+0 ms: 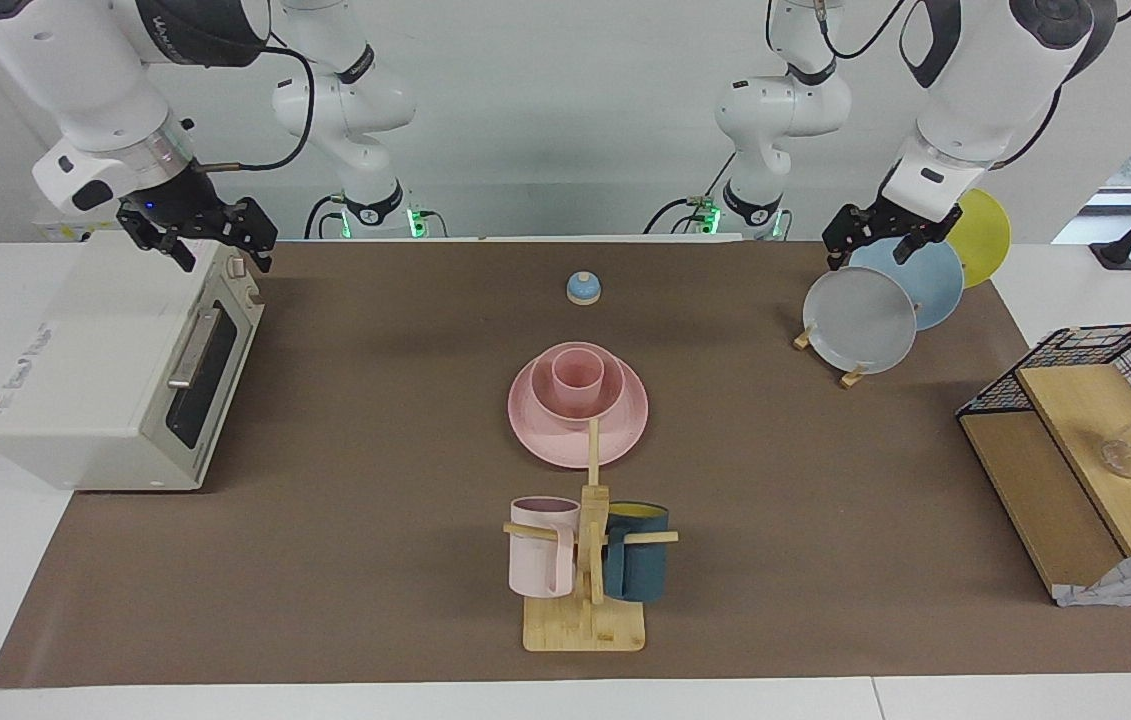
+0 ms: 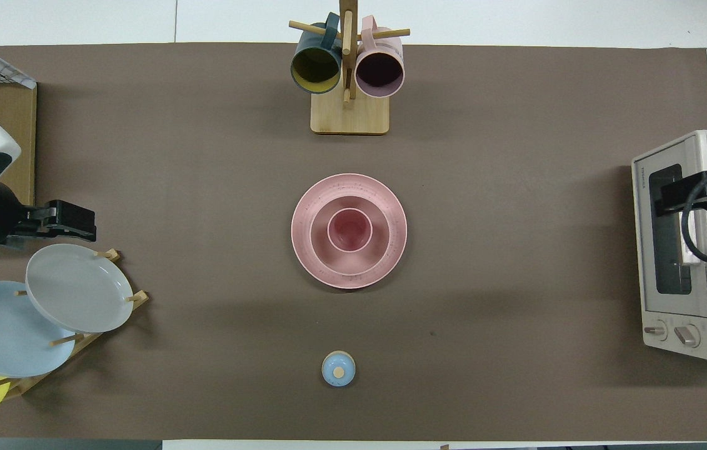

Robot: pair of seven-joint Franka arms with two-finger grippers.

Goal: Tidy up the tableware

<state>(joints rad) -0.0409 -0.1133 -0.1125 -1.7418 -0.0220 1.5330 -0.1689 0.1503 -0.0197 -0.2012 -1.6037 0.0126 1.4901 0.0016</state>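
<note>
The pink plate (image 1: 540,435) lies at the middle of the brown mat. The pink bowl (image 1: 575,412) sits on it, and the pink cup (image 1: 578,380) stands upright inside the bowl. In the overhead view the plate (image 2: 349,280), bowl (image 2: 319,231) and cup (image 2: 349,230) show as nested rings. My left gripper (image 1: 870,250) is open and empty, raised over the plate stand at the left arm's end (image 2: 72,225). My right gripper (image 1: 220,250) is open and empty, raised over the toaster oven (image 2: 672,197). Both are well away from the pink set.
A wooden mug stand (image 1: 585,620) with a pale pink and a dark teal mug stands farther from the robots than the set. Grey, blue and yellow plates lean on a wooden stand (image 1: 860,320). A toaster oven (image 1: 125,360), a small blue bell (image 1: 583,288), a wire-and-wood shelf (image 1: 1075,450).
</note>
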